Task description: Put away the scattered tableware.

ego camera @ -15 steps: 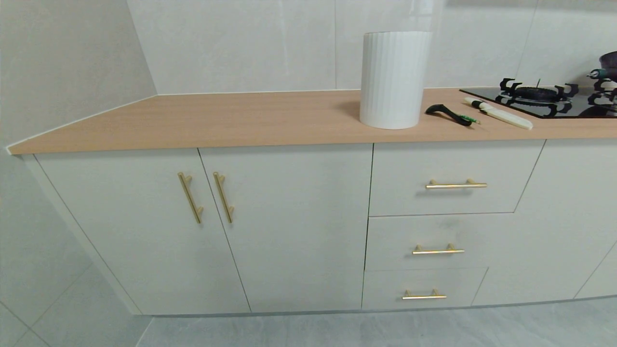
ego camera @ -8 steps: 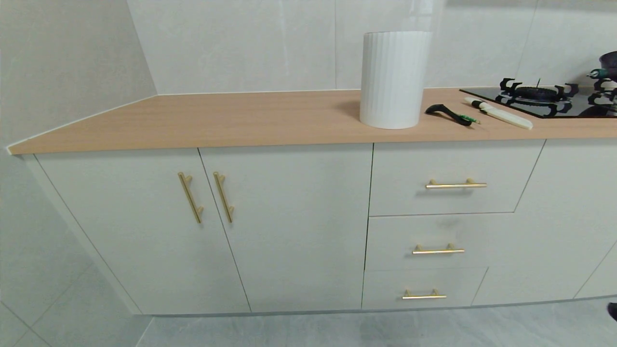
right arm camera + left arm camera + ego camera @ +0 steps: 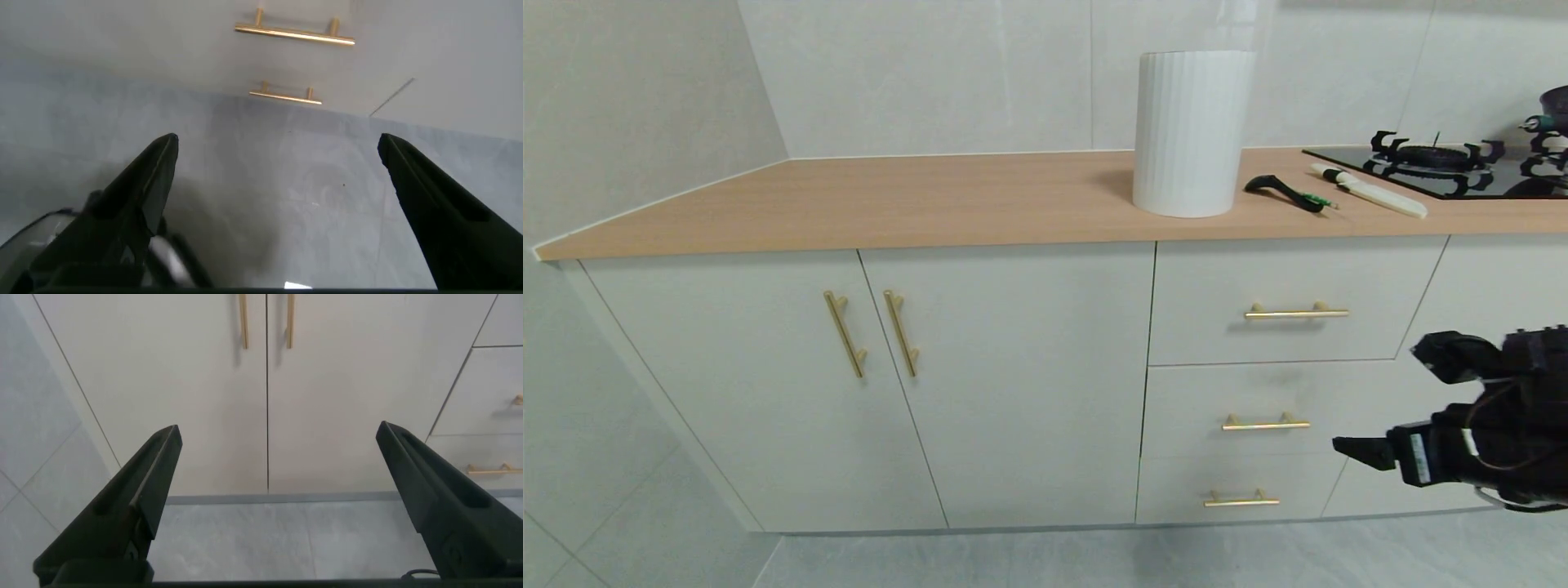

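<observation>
Two grippers are nearest to me, both with fingers spread wide and nothing between them. The left gripper hangs low, facing the pale double cabinet doors close to the grey floor. The right gripper sits in front of the stack of pale drawers with brass bar handles, level with the middle one and well below the light wooden worktop.

Farther back, on that worktop, the loose tableware lies to the robot's right. A black-handled peeler with a green tip lies just beside the tall white ribbed cylindrical holder. A cream sheathed knife lies just past it, slanted, its far end near the edge of the black glass gas hob.

I judge the step in hand to be the approach, with nothing picked up yet. The right arm is the natural one to use. I would lift it clear of the worktop's front edge first, then come down from above. I would turn the fingers across the peeler's handle, not along it, and keep them off the holder's wall. The handle is thin and lies flat, so the fingers must close right at the surface. I take the holder to be the likely destination, though a drawer is possible.
</observation>
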